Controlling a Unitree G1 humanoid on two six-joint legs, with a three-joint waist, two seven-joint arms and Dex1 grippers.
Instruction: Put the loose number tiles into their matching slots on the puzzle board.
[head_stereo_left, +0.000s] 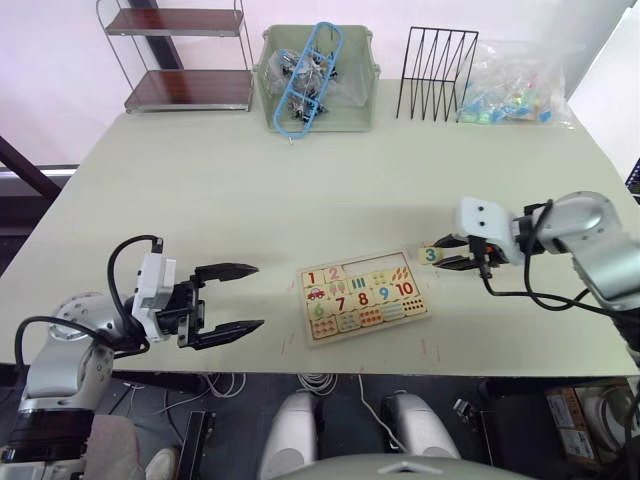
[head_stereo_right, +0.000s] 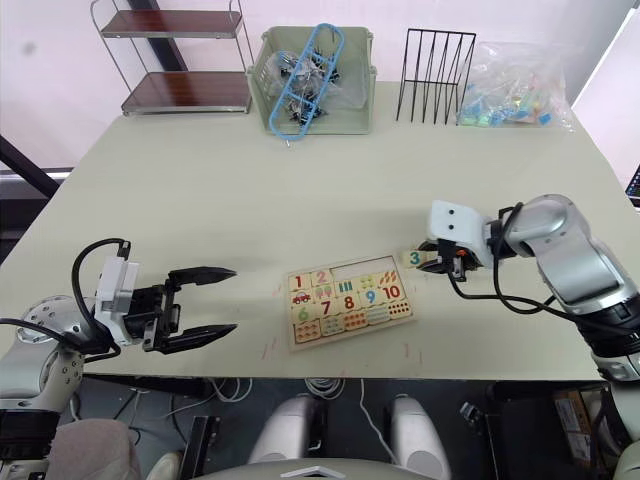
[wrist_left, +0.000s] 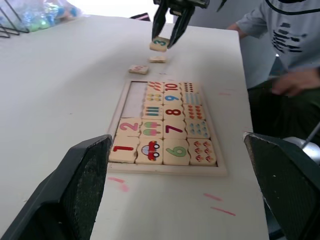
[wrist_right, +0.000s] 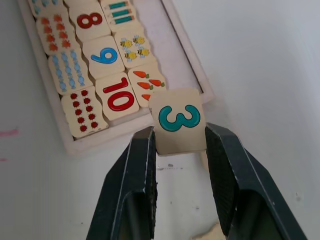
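Right wrist view: tile 3 (wrist_right: 179, 120) pinched in my right gripper (wrist_right: 180, 145), just off the puzzle board's (head_stereo_left: 364, 331) end. Tiles 1 (wrist_left: 123, 148) and 2 (wrist_left: 129, 125) seated; three slots bare. Two loose tiles (wrist_left: 139, 69), digits unclear, lie nearby. Left gripper (head_stereo_left: 232, 300) wide, empty.

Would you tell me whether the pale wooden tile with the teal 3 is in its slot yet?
Out. The right gripper holds the pale wooden tile with the teal 3 beside the rimmed wooden puzzle board.
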